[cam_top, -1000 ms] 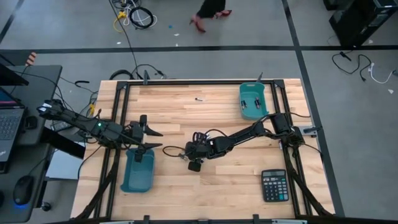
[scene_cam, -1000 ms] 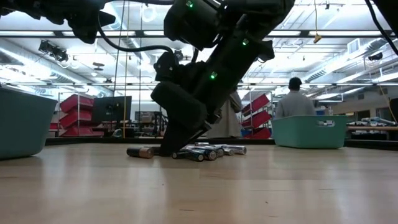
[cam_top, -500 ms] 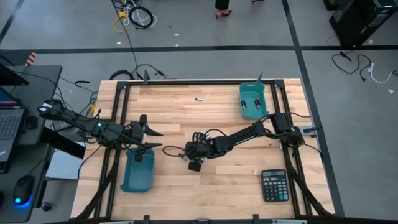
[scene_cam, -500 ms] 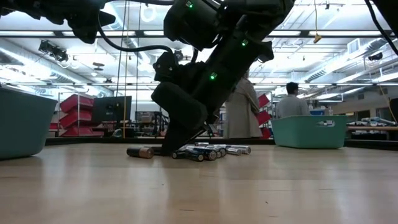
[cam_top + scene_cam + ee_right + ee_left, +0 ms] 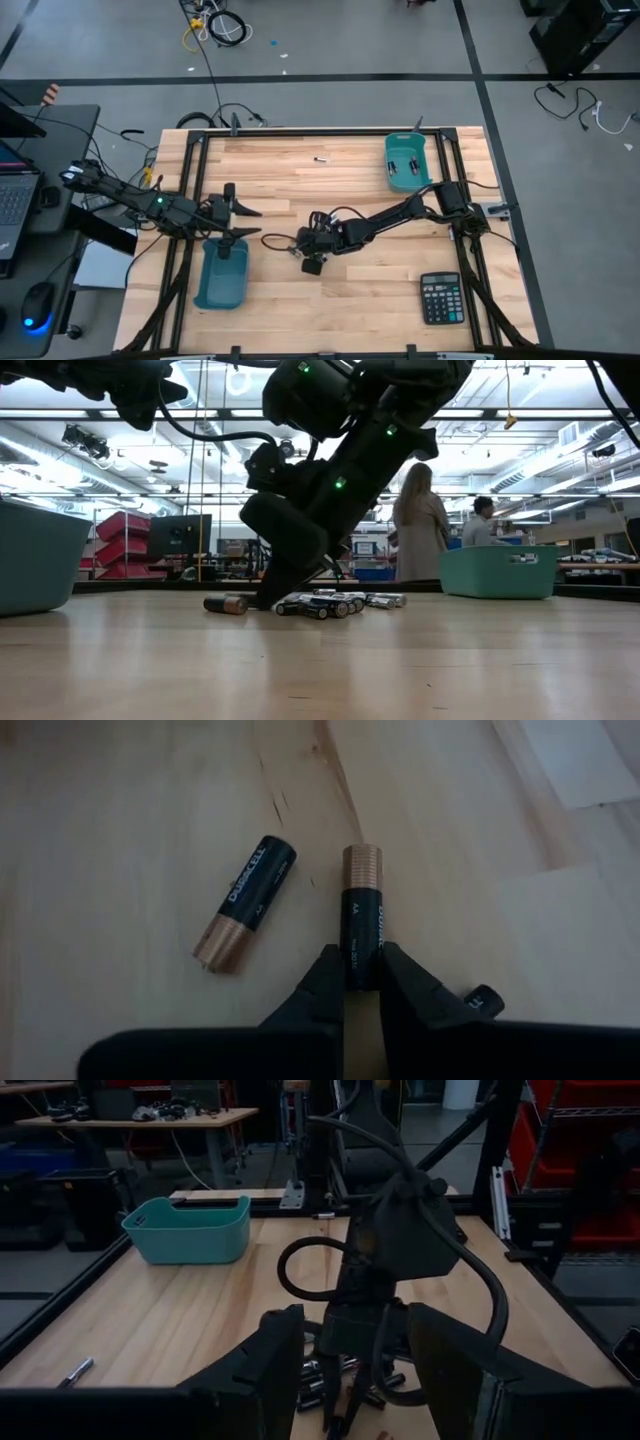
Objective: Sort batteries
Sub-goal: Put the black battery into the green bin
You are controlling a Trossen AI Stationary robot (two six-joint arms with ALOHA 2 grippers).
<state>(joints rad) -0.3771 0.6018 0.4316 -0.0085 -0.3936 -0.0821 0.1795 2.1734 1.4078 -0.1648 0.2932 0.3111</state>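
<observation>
Right gripper (image 5: 361,982) jaws have closed since a second ago, now clamping a black-and-copper cylindrical AA battery (image 5: 361,917) on the wooden table (image 5: 350,290). Left gripper (image 5: 240,224) hovers with jaws spread above the teal rectangular plastic bin (image 5: 221,284).

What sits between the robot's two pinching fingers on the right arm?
An AA battery, black with a copper end, clamped by the right gripper; the right wrist view shows it.

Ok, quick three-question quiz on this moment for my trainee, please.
1. True or false: the right gripper is closed on a battery.
2. Where does the left gripper hover? A) over the calculator B) by the near-left bin C) over the far bin
3. In the right wrist view, how many loose batteries lie beside the gripped one?

Key: 1 true; 2 B; 3 two.
</observation>
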